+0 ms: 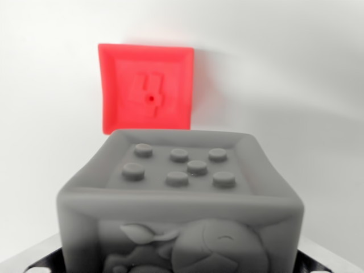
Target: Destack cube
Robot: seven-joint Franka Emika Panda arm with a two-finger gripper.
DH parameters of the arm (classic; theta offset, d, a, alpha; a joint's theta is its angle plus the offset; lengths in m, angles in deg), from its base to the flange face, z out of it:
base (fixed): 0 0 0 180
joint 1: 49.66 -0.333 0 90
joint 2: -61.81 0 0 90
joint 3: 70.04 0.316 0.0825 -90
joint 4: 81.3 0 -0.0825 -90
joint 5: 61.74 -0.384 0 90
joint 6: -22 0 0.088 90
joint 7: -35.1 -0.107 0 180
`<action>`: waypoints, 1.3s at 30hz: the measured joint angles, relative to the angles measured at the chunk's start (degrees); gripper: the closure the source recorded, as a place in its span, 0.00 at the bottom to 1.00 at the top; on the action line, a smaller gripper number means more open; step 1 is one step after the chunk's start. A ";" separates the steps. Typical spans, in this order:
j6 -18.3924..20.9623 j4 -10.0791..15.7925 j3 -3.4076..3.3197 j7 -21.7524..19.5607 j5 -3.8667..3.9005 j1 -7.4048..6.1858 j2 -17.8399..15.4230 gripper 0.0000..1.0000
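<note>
A grey cube (179,199) fills the lower half of the wrist view, very close to the camera. Its top face carries several round studs, and its near face shows a raised animal figure. Only slivers of my gripper (179,264) show at the bottom corners, one finger (34,259) on the wrist view's left and one on its right. The grey cube sits squeezed between them, so the gripper looks shut on it. Farther off lies a red cube (147,88) on the white surface (284,74), its face with a raised number 4 turned toward the camera. It is apart from the grey cube.
The white surface spreads around the red cube on all sides, with a soft shadow to that cube's right. Nothing else stands in view.
</note>
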 joint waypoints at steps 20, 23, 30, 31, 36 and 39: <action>-2.09 5.13 -0.05 4.03 -0.13 3.04 -3.07 1.00; -2.37 5.88 -0.07 4.73 -0.14 3.53 -3.50 1.00; -2.96 7.49 -0.10 6.15 -0.18 4.61 -4.45 1.00; -3.07 7.72 -0.12 6.37 -0.18 4.78 -4.60 1.00; -3.57 8.83 -0.14 7.47 -0.22 5.58 -5.22 1.00; -3.81 9.45 -0.16 8.16 -0.25 6.09 -5.59 1.00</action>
